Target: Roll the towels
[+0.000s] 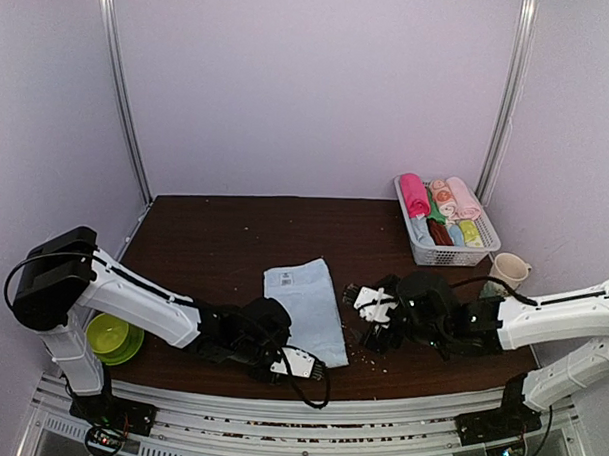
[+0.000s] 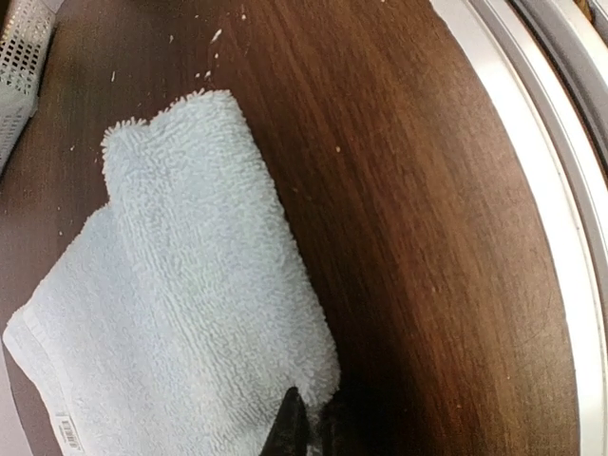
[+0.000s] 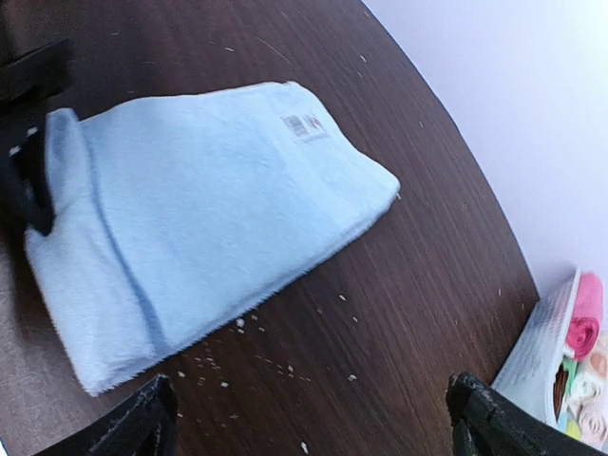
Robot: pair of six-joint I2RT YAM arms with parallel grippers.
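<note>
The light blue towel [image 1: 304, 306] lies folded flat on the dark table, its white tag at the far end. My left gripper [image 1: 283, 349] sits at the towel's near left corner. In the left wrist view the left gripper [image 2: 312, 420] is shut, with the corner of the blue towel [image 2: 190, 313] pinched between its dark fingers [image 2: 290, 427]. My right gripper [image 1: 359, 318] hovers just right of the towel, wide open. In the right wrist view the right gripper [image 3: 318, 423] has only table between its fingers, beside the towel [image 3: 209, 209]. The pink towel [image 1: 414, 195] lies rolled in the basket.
A white basket [image 1: 454, 255] at the back right holds several small coloured rolls. A cream cup [image 1: 508, 267] stands right of it. A green bowl [image 1: 114, 337] sits at the near left by the left arm. Pale lint specks [image 3: 285, 366] lie scattered beside the towel.
</note>
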